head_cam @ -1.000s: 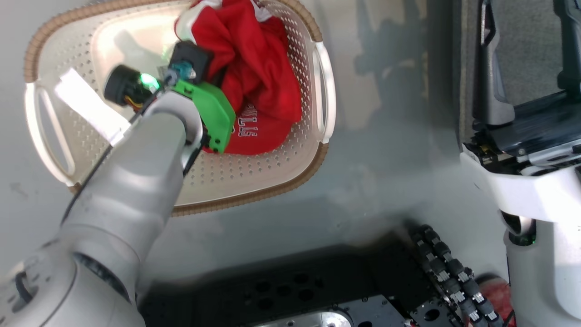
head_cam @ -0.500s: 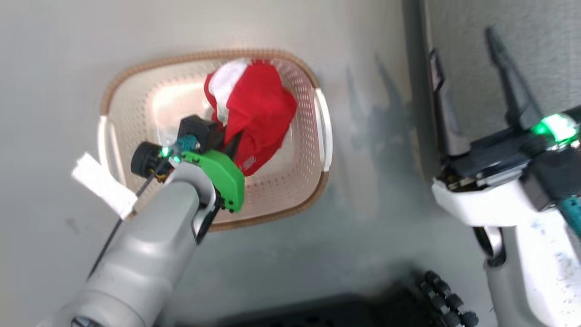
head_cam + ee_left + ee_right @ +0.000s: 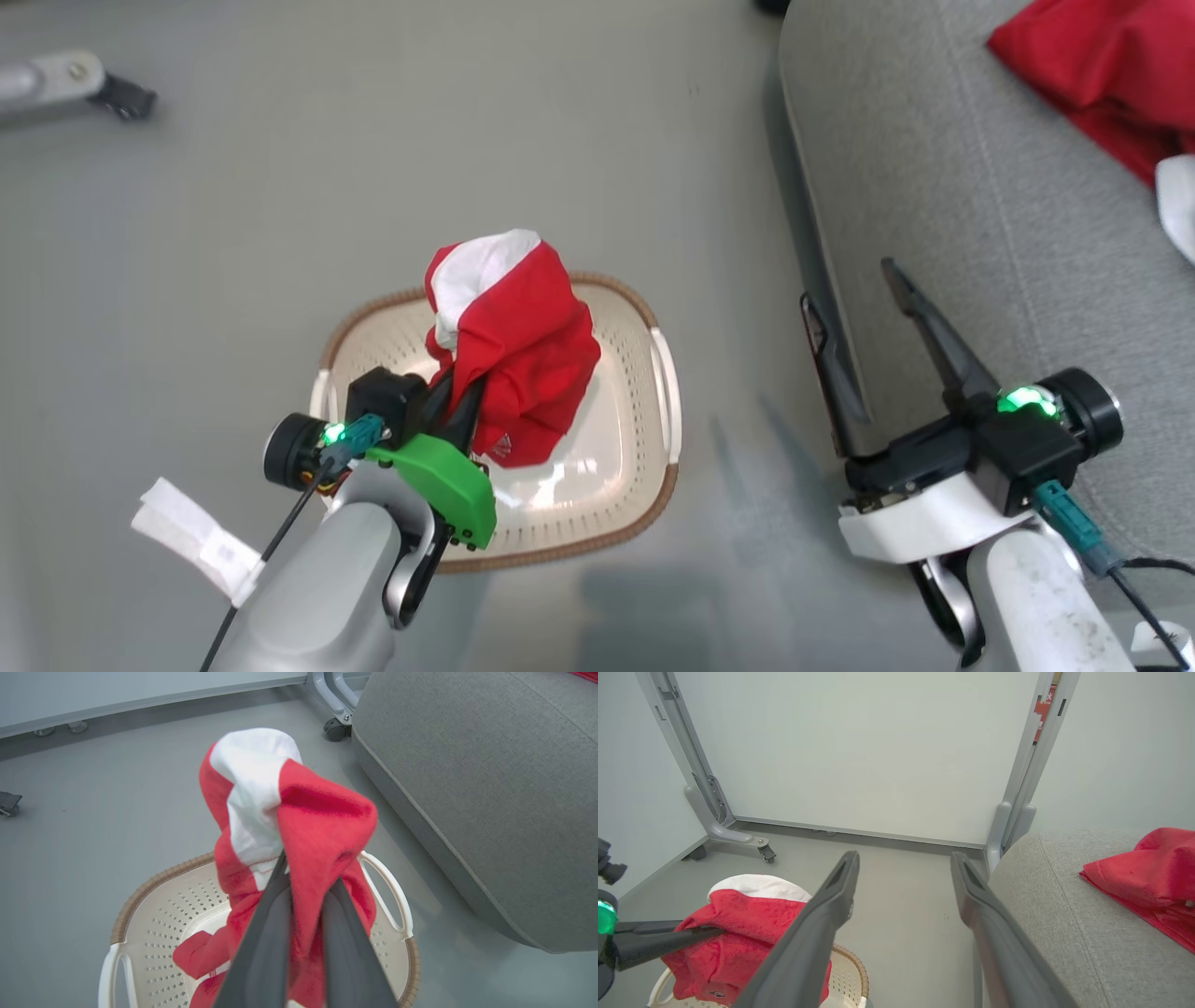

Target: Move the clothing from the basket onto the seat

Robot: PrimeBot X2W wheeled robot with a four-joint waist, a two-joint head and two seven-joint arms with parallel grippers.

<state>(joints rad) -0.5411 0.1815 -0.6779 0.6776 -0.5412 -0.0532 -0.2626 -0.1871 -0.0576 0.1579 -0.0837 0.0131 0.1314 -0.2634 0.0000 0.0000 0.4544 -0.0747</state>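
The left gripper [image 3: 460,397], at the lower centre-left of the head view, has its two long dark fingers pressed together on a fold of a red sports garment with a white panel [image 3: 523,355]. In the left wrist view this gripper [image 3: 309,877] rises from the bottom edge. The cloth bunches over and between its fingertips, white part uppermost. The garment hangs from that pinch over a cream-white perforated plastic basket with a brown woven-look rim [image 3: 597,546], which stands on the grey floor [image 3: 373,168] in the lower middle of the head view. In the left wrist view the lower red folds drop inside the basket [image 3: 154,884]; whether they touch its bottom cannot be told. A green plastic cover [image 3: 448,481] sits on the left wrist, and a white tag [image 3: 191,541] sticks out at the lower left.

The right gripper [image 3: 851,289], at the right of the head view, holds nothing. Its fingers are spread apart over the left edge of a large grey woven-fabric seat cushion [image 3: 980,233]. In the right wrist view this gripper [image 3: 904,858] points toward a pale wall panel [image 3: 878,756], with the basket [image 3: 852,961] and the held garment [image 3: 738,924] at lower left and the seat [image 3: 1064,933] at lower right. A second red garment [image 3: 1092,65] lies on the seat in the upper right corner of the head view, well apart from both grippers.
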